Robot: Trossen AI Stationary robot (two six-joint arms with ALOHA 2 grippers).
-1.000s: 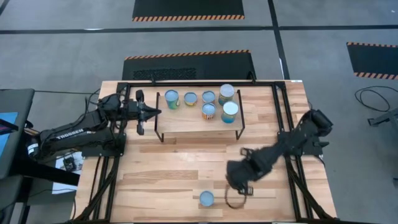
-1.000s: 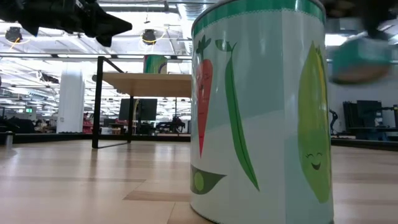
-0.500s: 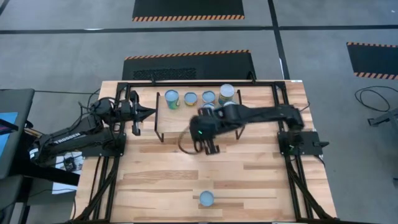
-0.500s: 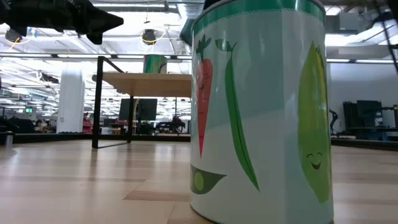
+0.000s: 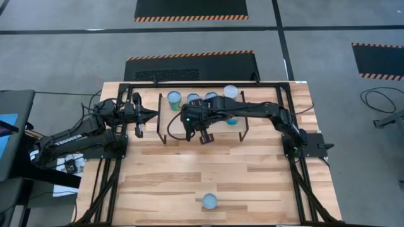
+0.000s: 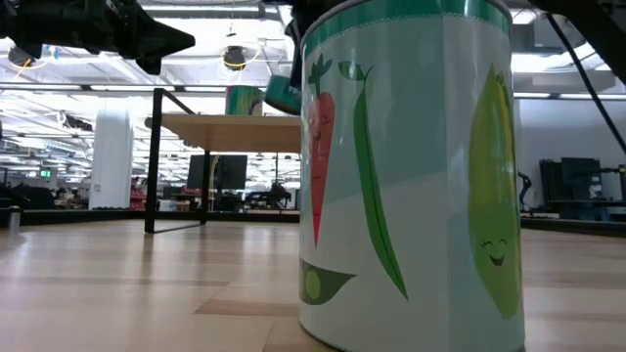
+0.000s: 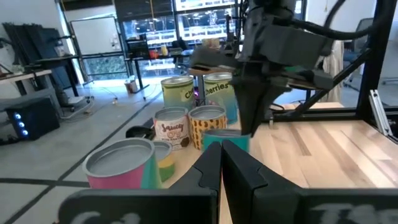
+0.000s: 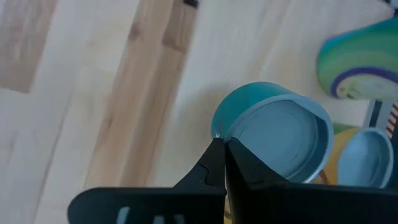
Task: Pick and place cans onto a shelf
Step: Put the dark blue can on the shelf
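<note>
Much of the shelf (image 5: 221,129) is hidden beneath the right arm. Over it, the right gripper (image 8: 221,150) pinches the rim of a teal can (image 8: 273,140) just past its fingertips, the label too blurred to read. The can hangs tilted, its long axis off vertical and its silvery blue-grey lid facing the wrist. The left gripper (image 5: 150,115), fingers pressed together, waits off the shelf's end.

The right arm stretches from its base at the table's right edge far across to the left, its right gripper (image 5: 203,129) pointing down, fingers closed; the left arm reaches in from the left, its left gripper (image 5: 153,114) closed to a point
</note>
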